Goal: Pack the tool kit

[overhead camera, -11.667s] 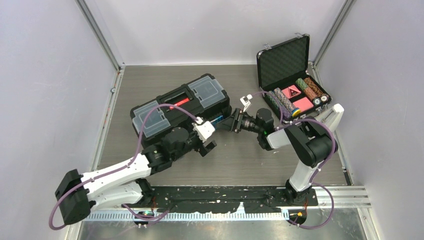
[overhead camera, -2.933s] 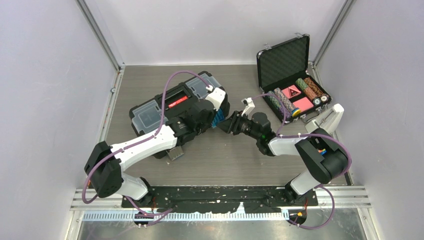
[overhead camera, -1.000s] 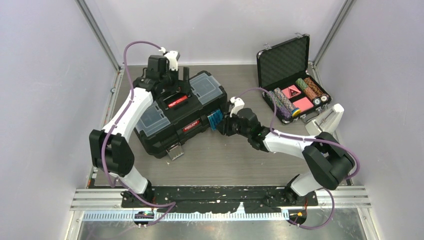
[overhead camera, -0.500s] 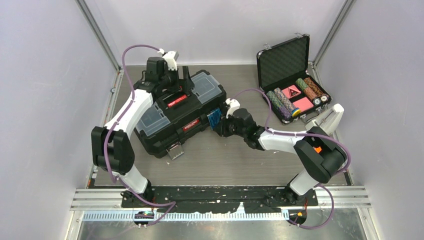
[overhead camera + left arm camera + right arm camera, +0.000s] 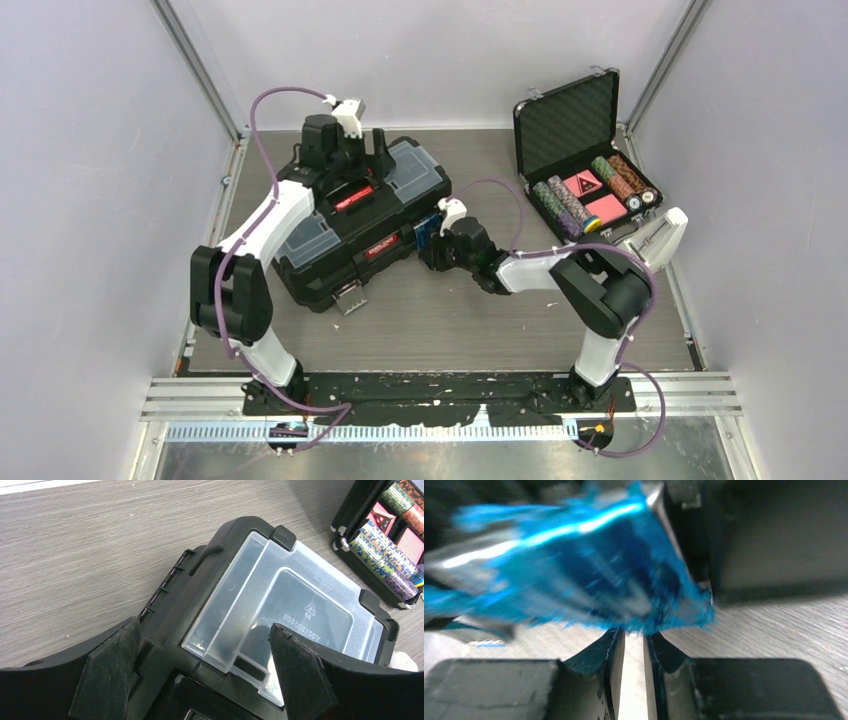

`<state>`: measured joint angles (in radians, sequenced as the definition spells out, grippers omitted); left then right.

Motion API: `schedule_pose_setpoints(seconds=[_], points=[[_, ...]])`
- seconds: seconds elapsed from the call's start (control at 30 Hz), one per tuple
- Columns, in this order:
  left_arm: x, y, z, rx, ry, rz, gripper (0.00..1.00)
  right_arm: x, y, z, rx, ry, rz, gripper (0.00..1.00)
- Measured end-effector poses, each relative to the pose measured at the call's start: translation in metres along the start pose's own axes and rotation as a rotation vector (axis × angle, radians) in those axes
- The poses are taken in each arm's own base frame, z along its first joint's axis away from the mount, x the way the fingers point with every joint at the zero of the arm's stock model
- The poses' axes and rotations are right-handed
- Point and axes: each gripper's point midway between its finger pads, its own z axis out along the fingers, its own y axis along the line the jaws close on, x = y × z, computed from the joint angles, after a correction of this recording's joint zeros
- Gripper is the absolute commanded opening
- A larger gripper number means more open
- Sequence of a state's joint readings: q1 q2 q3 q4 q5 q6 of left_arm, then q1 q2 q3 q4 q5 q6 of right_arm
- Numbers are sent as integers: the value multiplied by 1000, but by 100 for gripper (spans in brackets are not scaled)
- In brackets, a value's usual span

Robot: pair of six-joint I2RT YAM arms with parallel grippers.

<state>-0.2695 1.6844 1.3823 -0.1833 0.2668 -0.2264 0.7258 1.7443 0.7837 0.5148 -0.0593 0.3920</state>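
Observation:
The tool kit [image 5: 330, 265] is a black toolbox lying slantwise on the table, lid down, with a red handle [image 5: 352, 197] and clear-lidded compartments [image 5: 415, 178]. My left gripper [image 5: 368, 155] hovers open over its far side. In the left wrist view its fingers [image 5: 107, 675] straddle the corner of a clear lid [image 5: 280, 605] without touching it. My right gripper [image 5: 432, 245] is at the box's right end, against the blue latch [image 5: 427, 230]. The right wrist view shows that gripper [image 5: 634, 635] with only a thin slit between its jaws and its tips touching the blurred blue latch [image 5: 574, 565]. No hand tools show.
An open foam-lined case of poker chips [image 5: 590, 195] stands at the back right and also shows in the left wrist view [image 5: 390, 540]. A silvery clasp [image 5: 348, 298] sticks out at the toolbox's near front. Enclosure walls rise on the left, back and right.
My right gripper came down at the toolbox's end, narrowing its jaws, and the blue latch swung in against the box. My left gripper moved toward the back over the lid.

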Motion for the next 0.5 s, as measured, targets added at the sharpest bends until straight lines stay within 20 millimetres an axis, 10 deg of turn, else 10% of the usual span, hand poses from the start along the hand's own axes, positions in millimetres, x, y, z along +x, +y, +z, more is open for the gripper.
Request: schedule_pose_setpoints(seconds=[0.5], points=[[-5,-20,7,-29,-15,5,97,7,-20,-13,84,7,-50,42]])
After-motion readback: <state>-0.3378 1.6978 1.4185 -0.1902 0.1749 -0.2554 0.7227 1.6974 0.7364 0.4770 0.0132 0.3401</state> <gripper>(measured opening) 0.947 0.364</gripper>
